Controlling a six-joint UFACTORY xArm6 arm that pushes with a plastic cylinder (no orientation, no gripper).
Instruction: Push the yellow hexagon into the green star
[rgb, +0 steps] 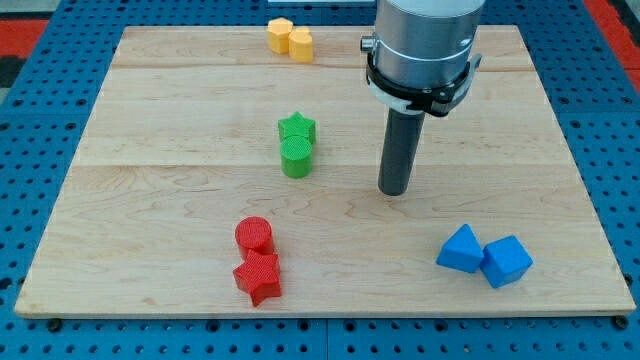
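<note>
Eight small blocks sit in touching pairs on a wooden board (180, 200). My tip (394, 191), a bare rod holding nothing, rests mid-board. Two blue blocks (484, 255) lie toward the view's bottom right of it; the green star (297, 127) and green cylinder (296, 157) to its left; a red cylinder (254, 235) and red star (258, 278) to its bottom left; the yellow hexagon (280, 34) and another yellow block (300, 44) together at top left.

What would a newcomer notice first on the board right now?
My tip stands near the board's middle, just right of the green star and green cylinder, touching neither. The yellow hexagon sits at the view's top edge. Red and blue pairs lie toward the bottom.
</note>
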